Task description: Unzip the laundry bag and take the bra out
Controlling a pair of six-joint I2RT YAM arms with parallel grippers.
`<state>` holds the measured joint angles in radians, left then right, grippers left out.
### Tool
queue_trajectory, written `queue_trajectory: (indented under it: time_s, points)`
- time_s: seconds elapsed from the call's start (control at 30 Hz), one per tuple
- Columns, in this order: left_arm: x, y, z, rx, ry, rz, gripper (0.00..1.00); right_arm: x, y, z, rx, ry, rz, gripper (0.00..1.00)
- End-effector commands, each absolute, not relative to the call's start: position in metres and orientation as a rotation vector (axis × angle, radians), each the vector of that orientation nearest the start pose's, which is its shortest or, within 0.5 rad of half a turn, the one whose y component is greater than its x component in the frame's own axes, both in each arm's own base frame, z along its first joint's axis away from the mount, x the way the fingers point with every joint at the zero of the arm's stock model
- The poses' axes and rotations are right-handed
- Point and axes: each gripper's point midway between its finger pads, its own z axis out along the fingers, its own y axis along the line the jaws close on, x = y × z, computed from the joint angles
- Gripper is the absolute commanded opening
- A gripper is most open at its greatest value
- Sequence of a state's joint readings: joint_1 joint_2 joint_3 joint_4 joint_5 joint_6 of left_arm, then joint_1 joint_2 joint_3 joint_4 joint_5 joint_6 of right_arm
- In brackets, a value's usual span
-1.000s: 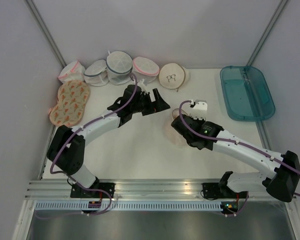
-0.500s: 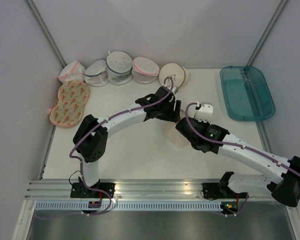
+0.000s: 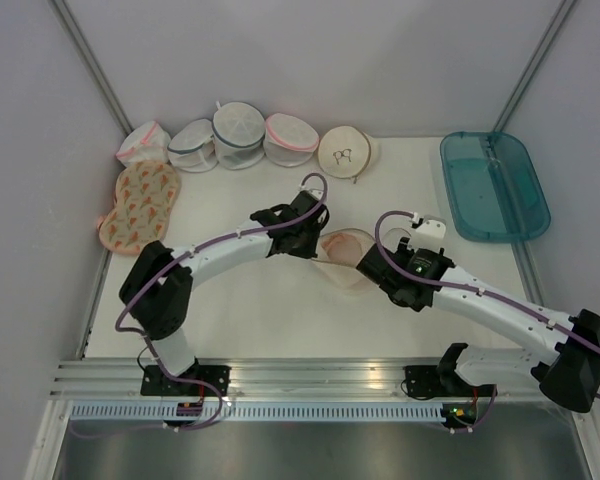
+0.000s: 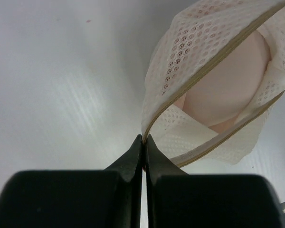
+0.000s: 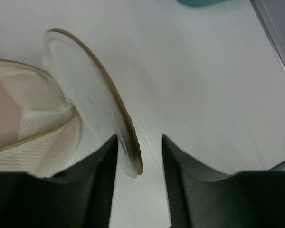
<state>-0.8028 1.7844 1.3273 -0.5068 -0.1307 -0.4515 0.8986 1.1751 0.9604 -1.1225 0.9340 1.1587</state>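
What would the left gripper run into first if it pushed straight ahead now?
The laundry bag: the left gripper is shut on its tan zip rim, so the open mesh shell is met at once, with the bra just behind, though depth is unclear.

LIGHT: bright, even, diffuse, from overhead | SHADOWS: soft and faint on the surface [image 3: 230, 300] | GLARE: pale sheen across the surface in the left wrist view, upper corners dimmer | FOCUS: top view sharp; laundry bag [image 4: 190, 47] mesh crisp; left hand [image 4: 144, 138] and right hand [image 5: 139, 138] dark, soft-edged, blurred at close range
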Motion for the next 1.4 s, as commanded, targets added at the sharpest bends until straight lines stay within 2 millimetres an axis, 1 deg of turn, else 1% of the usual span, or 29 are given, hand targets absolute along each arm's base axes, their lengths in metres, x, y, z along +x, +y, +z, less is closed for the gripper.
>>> queue_trajectory:
  time_s: [0.0, 0.1, 0.13, 0.17, 0.2, 0.27, 0.3, 0.37, 0.4, 0.47, 0.5, 0.57, 0.6, 0.67, 0.7, 0.73, 0.77, 0.8, 0.83, 0.87, 0.9, 1.0, 1.07, 1.1, 1.17, 1.2, 1.27, 1.3, 1.37]
  points:
    - [0.308, -0.266, 0.132, 0.288, 2.414, -0.278, 0.02, 0.208, 0.054, 0.154, 0.482, 2.112, -0.483, 0.53]
    - [0.296, -0.248, 0.142, 0.249, 2.392, -0.291, 0.02, 0.210, 0.051, 0.162, 0.504, 2.083, -0.479, 0.72]
    - [0.293, -0.245, 0.144, 0.240, 2.387, -0.300, 0.02, 0.212, 0.053, 0.166, 0.502, 2.077, -0.458, 0.72]
    - [0.288, -0.243, 0.142, 0.240, 2.393, -0.309, 0.02, 0.221, 0.069, 0.170, 0.437, 2.100, -0.391, 0.72]
    - [0.285, -0.242, 0.151, 0.232, 2.373, -0.333, 0.02, 0.225, 0.080, 0.175, 0.417, 2.104, -0.306, 0.72]
    - [0.280, -0.240, 0.151, 0.226, 2.375, -0.349, 0.02, 0.233, 0.110, 0.173, 0.293, 2.153, -0.143, 0.72]
    - [0.279, -0.239, 0.153, 0.223, 2.373, -0.357, 0.02, 0.239, 0.150, 0.181, 0.208, 2.165, 0.098, 0.72]
    - [0.274, -0.236, 0.149, 0.218, 2.382, -0.363, 0.02, 0.247, 0.193, 0.193, 0.129, 2.119, 0.342, 0.69]
    - [0.272, -0.235, 0.146, 0.219, 2.389, -0.360, 0.02, 0.242, 0.216, 0.190, 0.068, 2.153, 0.458, 0.69]
    - [0.267, -0.231, 0.133, 0.217, 2.420, -0.341, 0.02, 0.250, 0.238, 0.196, 0.025, 2.130, 0.534, 0.65]
    - [0.265, -0.229, 0.128, 0.218, 2.431, -0.333, 0.02, 0.254, 0.248, 0.183, 0.000, 2.164, 0.524, 0.65]
    - [0.260, -0.224, 0.115, 0.214, 2.464, -0.310, 0.02, 0.260, 0.268, 0.183, -0.040, 2.161, 0.574, 0.62]
    - [0.258, -0.222, 0.110, 0.210, 2.475, -0.301, 0.02, 0.262, 0.278, 0.170, -0.066, 2.193, 0.578, 0.62]
    - [0.253, -0.216, 0.098, 0.201, 2.499, -0.273, 0.02, 0.269, 0.292, 0.169, -0.080, 2.183, 0.605, 0.61]
    - [0.252, -0.214, 0.095, 0.200, 2.505, -0.266, 0.02, 0.273, 0.297, 0.157, -0.092, 2.210, 0.584, 0.61]
    - [0.251, -0.213, 0.093, 0.189, 2.508, -0.261, 0.02, 0.275, 0.302, 0.153, -0.100, 2.216, 0.589, 0.61]
    - [0.248, -0.209, 0.087, 0.184, 2.519, -0.245, 0.02, 0.278, 0.312, 0.157, -0.115, 2.204, 0.621, 0.60]
    - [0.248, -0.209, 0.084, 0.181, 2.520, -0.245, 0.02, 0.281, 0.317, 0.143, -0.127, 2.232, 0.609, 0.60]
    - [0.246, -0.208, 0.082, 0.175, 2.526, -0.245, 0.02, 0.283, 0.322, 0.141, -0.135, 2.239, 0.611, 0.60]
    - [0.245, -0.206, 0.079, 0.174, 2.532, -0.240, 0.02, 0.285, 0.332, 0.144, -0.146, 2.231, 0.650, 0.60]
    - [0.245, -0.207, 0.077, 0.168, 2.532, -0.242, 0.02, 0.286, 0.337, 0.134, -0.158, 2.253, 0.649, 0.59]
    - [0.244, -0.206, 0.072, 0.165, 2.541, -0.238, 0.02, 0.290, 0.353, 0.127, -0.175, 2.269, 0.687, 0.57]
    - [0.243, -0.206, 0.071, 0.157, 2.545, -0.244, 0.02, 0.293, 0.358, 0.123, -0.178, 2.281, 0.687, 0.56]
    - [0.243, -0.206, 0.071, 0.157, 2.544, -0.245, 0.02, 0.294, 0.359, 0.113, -0.182, 2.305, 0.665, 0.56]
    - [0.244, -0.206, 0.073, 0.151, 2.536, -0.252, 0.02, 0.296, 0.362, 0.107, -0.194, 2.323, 0.647, 0.56]
    - [0.244, -0.206, 0.074, 0.150, 2.535, -0.253, 0.02, 0.295, 0.359, 0.093, -0.198, 2.365, 0.603, 0.55]
    - [0.245, -0.206, 0.076, 0.145, 2.529, -0.255, 0.02, 0.297, 0.353, 0.084, -0.210, 2.393, 0.519, 0.55]
    - [0.245, -0.205, 0.075, 0.138, 2.530, -0.252, 0.02, 0.296, 0.350, 0.074, -0.221, 2.413, 0.473, 0.55]
    - [0.246, -0.203, 0.076, 0.124, 2.526, -0.255, 0.02, 0.295, 0.345, 0.068, -0.244, 2.413, 0.393, 0.55]
